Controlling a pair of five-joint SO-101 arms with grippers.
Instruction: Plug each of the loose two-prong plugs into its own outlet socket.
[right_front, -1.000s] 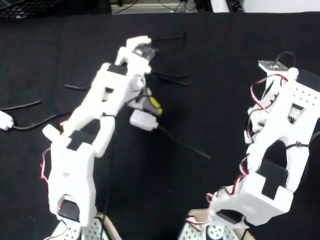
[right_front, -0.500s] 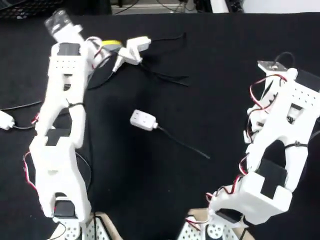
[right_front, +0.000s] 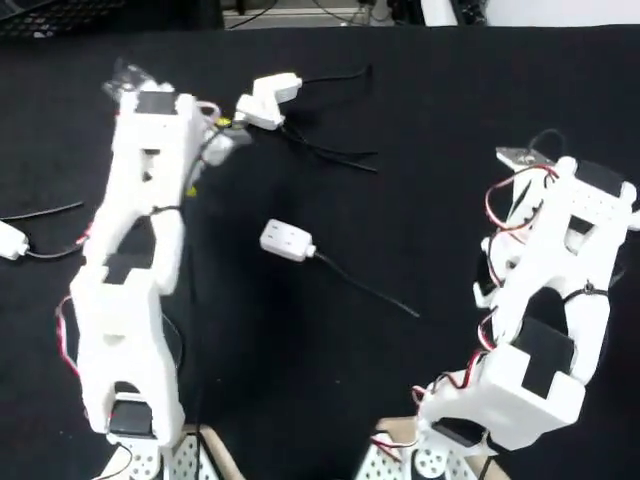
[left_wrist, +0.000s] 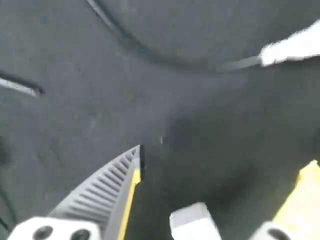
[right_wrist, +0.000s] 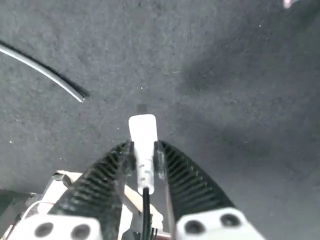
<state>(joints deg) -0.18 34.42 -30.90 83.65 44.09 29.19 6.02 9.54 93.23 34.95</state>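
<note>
A white outlet block (right_front: 286, 241) with a black cord lies mid-table. Another white plug piece (right_front: 267, 100) rests at the back, its cords trailing right; in the left wrist view it is a blurred white shape (left_wrist: 295, 46). My left gripper (right_front: 214, 138) hangs just left of that piece, with its jaws wide apart (left_wrist: 222, 160). A blurred white block (left_wrist: 192, 222) sits low between its fingers; I cannot tell what it is. My right gripper (right_wrist: 144, 150) is shut on a white two-prong plug (right_wrist: 143, 131) with a black cord, held just above the black cloth under the right arm (right_front: 550, 260).
A third white piece (right_front: 10, 241) with a cord lies at the table's left edge. Loose black cable ends (right_front: 338, 153) are scattered over the back. One cable end (right_wrist: 47, 75) lies near the right gripper.
The left arm swung from over the middle outlet block to the back left, then settled beside the rear white piece. The right arm shifted slightly left.
</note>
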